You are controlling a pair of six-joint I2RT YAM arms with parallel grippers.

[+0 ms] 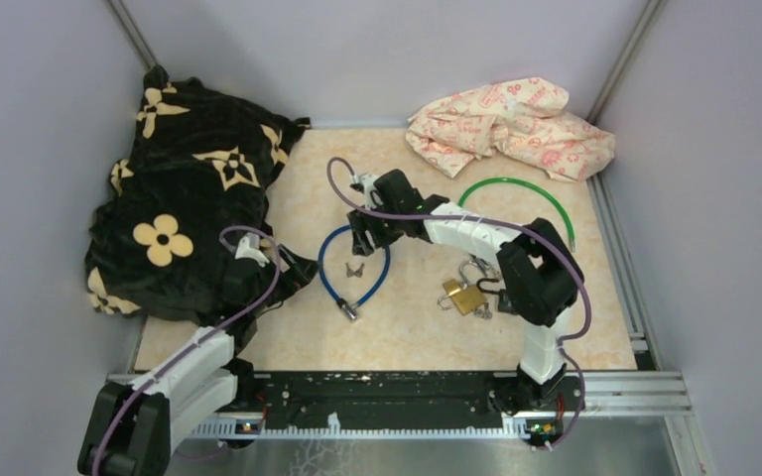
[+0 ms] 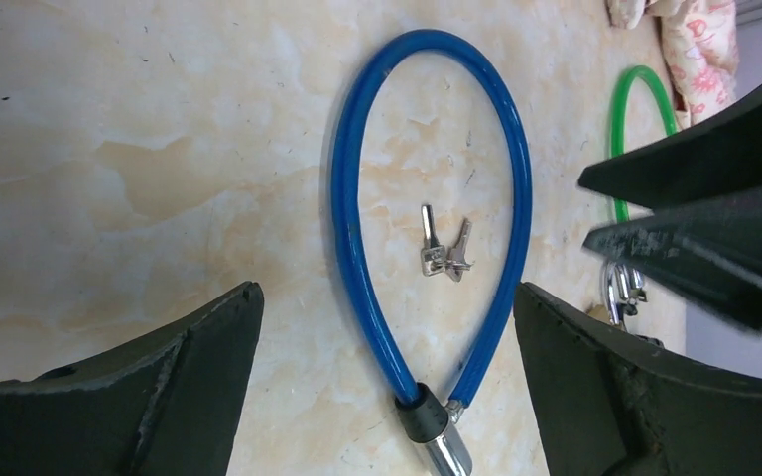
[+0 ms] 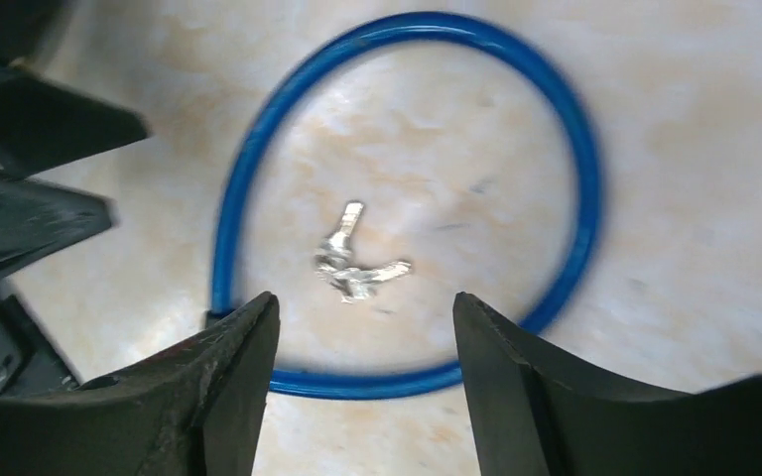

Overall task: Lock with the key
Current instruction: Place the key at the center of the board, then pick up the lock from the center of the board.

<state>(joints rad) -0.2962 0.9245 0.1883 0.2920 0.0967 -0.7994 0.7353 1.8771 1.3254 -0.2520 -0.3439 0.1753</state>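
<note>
Keys point(image 2: 444, 256) lie inside blue cable lock point(image 2: 344, 223); only top view shows black cloth point(image 1: 189, 213).

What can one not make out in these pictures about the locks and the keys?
- Right wrist view: keys blurred; teeth unreadable.
- Left wrist view: blue cable lock, its metal barrel cut by the bottom edge; keyhole unseen.
- Top view: padlock too small; shackle open or shut unclear.
</note>
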